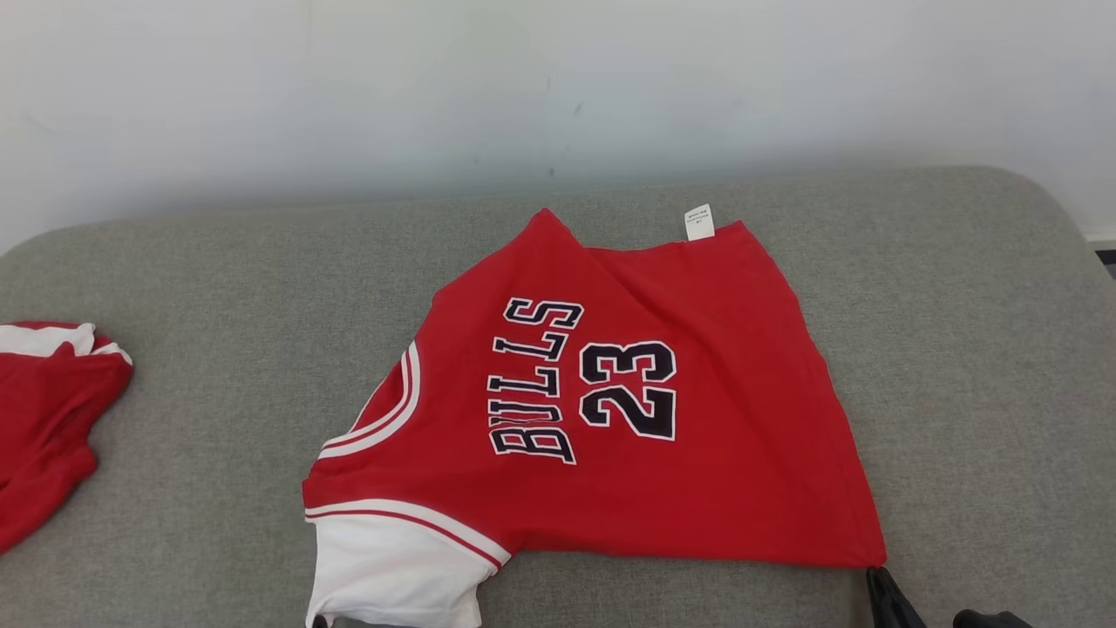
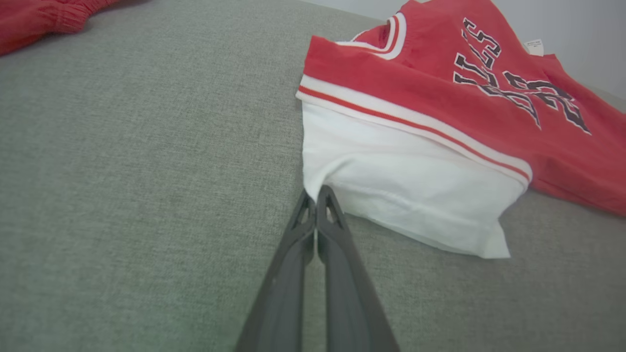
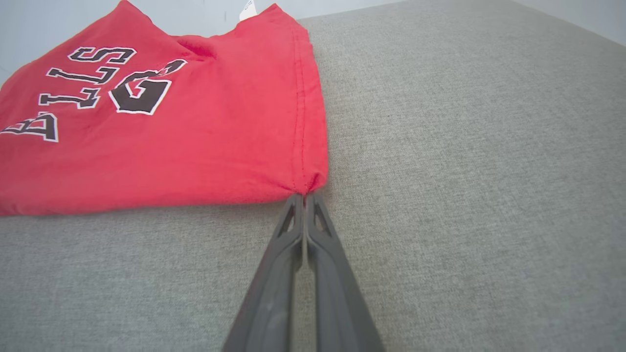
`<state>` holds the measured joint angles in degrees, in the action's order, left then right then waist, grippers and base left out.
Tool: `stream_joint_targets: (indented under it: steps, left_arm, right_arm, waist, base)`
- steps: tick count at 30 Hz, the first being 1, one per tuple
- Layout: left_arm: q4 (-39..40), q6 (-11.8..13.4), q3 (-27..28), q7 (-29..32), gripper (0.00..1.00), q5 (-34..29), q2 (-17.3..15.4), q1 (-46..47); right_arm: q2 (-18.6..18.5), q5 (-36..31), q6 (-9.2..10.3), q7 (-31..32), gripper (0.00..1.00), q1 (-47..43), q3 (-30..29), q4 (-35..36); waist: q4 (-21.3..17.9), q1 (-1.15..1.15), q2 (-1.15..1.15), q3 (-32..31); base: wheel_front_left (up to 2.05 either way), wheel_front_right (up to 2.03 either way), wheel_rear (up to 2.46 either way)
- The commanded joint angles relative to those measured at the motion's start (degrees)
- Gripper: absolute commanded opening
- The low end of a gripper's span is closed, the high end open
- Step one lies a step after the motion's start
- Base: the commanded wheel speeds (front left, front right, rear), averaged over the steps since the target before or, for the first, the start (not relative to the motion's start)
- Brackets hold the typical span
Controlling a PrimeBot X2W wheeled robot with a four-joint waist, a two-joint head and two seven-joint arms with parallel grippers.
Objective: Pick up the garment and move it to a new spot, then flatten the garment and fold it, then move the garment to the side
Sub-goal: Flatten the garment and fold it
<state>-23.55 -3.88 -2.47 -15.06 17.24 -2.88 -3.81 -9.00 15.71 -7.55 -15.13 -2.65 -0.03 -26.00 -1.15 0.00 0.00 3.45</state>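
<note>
The jersey [image 1: 697, 488] lies spread on the grey cushion [image 1: 959, 349], near the middle of the head view. Its print faces up: "BULLS" and "23" in dark letters edged white, the word running from 6 toward 12 o'clock. The collar [image 1: 397, 410], trimmed in white stripes, sits at the jersey's 9 o'clock. A white sleeve [image 1: 392, 567] hangs off at 7 o'clock, and the hem runs down the 3 o'clock side. A small white tag [image 1: 698, 221] sticks out of the far edge at about 1 o'clock, beside a fold in the red cloth (its print is too small to read).

The left gripper [image 2: 317, 195] has its two dark fingers pressed together. Their tips pinch the near corner of the sleeve, low against the cushion. The right gripper [image 3: 304, 198] is likewise closed, nipping the hem's near corner, where the fabric bunches into a small pucker. In the head view that corner is at the jersey's 5 o'clock, with the dark fingers rising to it from the bottom edge.

A second red garment [image 1: 44, 427] with white trim lies at 9 o'clock in the head view, well apart from the jersey and cut off by the frame. A pale wall [image 1: 558, 87] stands behind the cushion at 12 o'clock.
</note>
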Motion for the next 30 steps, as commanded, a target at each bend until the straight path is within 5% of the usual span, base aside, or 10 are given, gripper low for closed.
stream_joint_targets:
  steps: [1, 3, 4, 5, 6, 7, 8, 9, 21, 30]
  left_arm:
    - [-0.17, 0.04, 0.05, -0.17, 0.00, -0.13, -0.01, -0.86]
    - [-0.24, 0.09, 0.33, -0.17, 0.00, -0.18, -0.01, -1.12]
    - [-0.61, 0.08, 0.34, -0.17, 0.00, -0.13, 0.00, -1.32]
    - [-0.86, -0.06, 0.25, -0.17, 0.00, -0.04, 0.00, -1.45]
    - [-0.86, -0.06, 0.25, -0.17, 0.00, -0.04, 0.00, -1.45]
    - [-1.07, -0.28, 0.16, -0.17, 0.35, -0.20, 0.01, -1.50]
    - [-1.02, -0.43, 0.19, -0.17, 0.83, -0.55, -0.01, -1.50]
    - [-0.81, -0.47, 0.26, -0.17, 1.00, -0.61, -0.01, -1.66]
    - [0.20, -0.57, 0.56, -0.17, 1.00, -1.07, 0.01, -2.32]
    - [-3.53, -1.44, -0.67, -0.16, 1.00, -1.42, 0.00, 1.06]
  right_arm:
    - [-0.52, 0.52, 0.14, -0.01, 0.00, -0.97, -0.04, -0.34]
    - [-0.76, 0.54, 0.14, -0.01, 0.00, -1.42, -0.60, -1.23]
    - [-0.86, 0.32, 0.14, -0.01, 0.34, -1.42, -0.74, -1.58]
    - [-0.84, 0.27, 0.14, -0.01, 1.00, -1.44, -0.77, -1.76]
    - [-0.84, 0.27, 0.14, -0.01, 1.00, -1.44, -0.77, -1.76]
    - [-0.81, 0.39, 0.14, -0.02, 1.00, -1.47, -0.76, -1.81]
    - [-0.88, 0.50, 0.14, -0.02, 1.00, -1.63, -0.77, -1.81]
    - [-0.96, 0.54, 0.14, -0.02, 1.00, -1.82, -0.71, -1.73]
    - [-1.61, 0.49, 0.14, -0.01, 1.00, -0.97, -0.76, -0.48]
    - [-1.90, 0.30, 0.14, 0.18, 1.00, 3.22, 1.61, -6.80]
  waist:
    - [-0.07, 0.00, 0.00, -0.23]
    - [0.01, 0.00, 0.00, -0.40]
    - [0.03, 0.00, 0.00, -0.47]
    - [0.07, 0.00, 0.00, -0.53]
    - [0.07, 0.00, 0.00, -0.53]
    - [0.11, 0.00, 0.00, -0.62]
    - [0.14, 0.00, 0.00, -0.68]
    - [0.15, 0.00, 0.00, -0.69]
    - [-0.16, 0.00, 0.00, -0.65]
    - [-0.37, 0.00, 0.00, -0.19]
  base:
    - [0.00, 0.00, 0.00]
    - [0.00, 0.00, 0.00]
    - [0.00, 0.00, 0.00]
    - [0.00, 0.00, 0.00]
    - [0.00, 0.00, 0.00]
    - [0.00, 0.00, 0.00]
    - [0.00, 0.00, 0.00]
    - [0.00, 0.00, 0.00]
    - [0.00, 0.00, 0.00]
    - [0.00, 0.00, 0.00]
